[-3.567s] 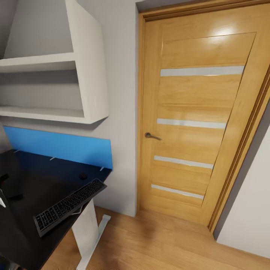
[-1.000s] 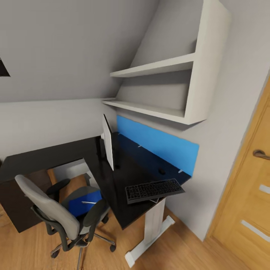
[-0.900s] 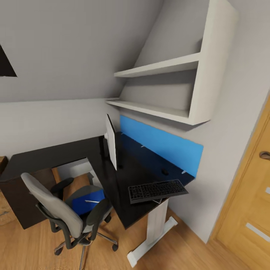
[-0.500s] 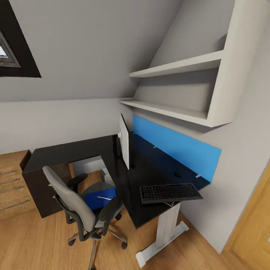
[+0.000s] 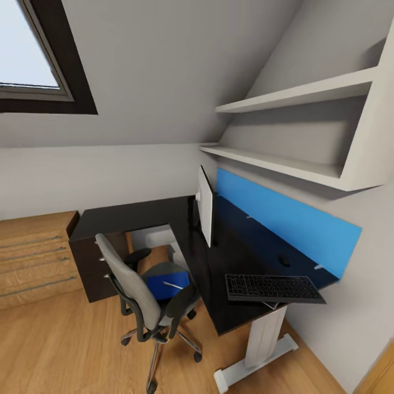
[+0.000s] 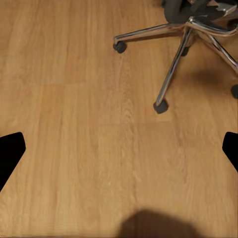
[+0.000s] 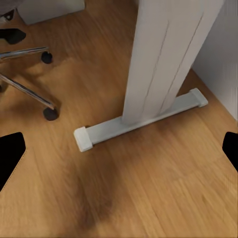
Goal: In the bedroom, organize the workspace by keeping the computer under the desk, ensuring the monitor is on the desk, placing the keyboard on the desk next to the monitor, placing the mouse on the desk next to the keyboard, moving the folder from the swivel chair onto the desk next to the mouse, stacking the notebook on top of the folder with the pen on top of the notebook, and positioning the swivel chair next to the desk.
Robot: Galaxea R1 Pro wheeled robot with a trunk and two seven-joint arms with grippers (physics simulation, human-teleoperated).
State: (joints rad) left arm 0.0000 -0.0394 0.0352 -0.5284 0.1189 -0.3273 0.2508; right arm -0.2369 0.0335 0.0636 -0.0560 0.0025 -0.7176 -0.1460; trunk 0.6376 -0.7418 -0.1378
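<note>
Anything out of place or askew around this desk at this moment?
Yes. The keyboard overhangs the desk's front end and sits slightly tilted, seemingly propped on something beneath. The blue folder, with a slim white pen on it, lies on the swivel chair seat.

Glossy black desk (image 5: 230, 262) top on smooth white legs; swivel chair (image 5: 143, 293) in grey cloth with polished metal base (image 6: 188, 44); light matt wood floor (image 6: 74, 124).
</note>
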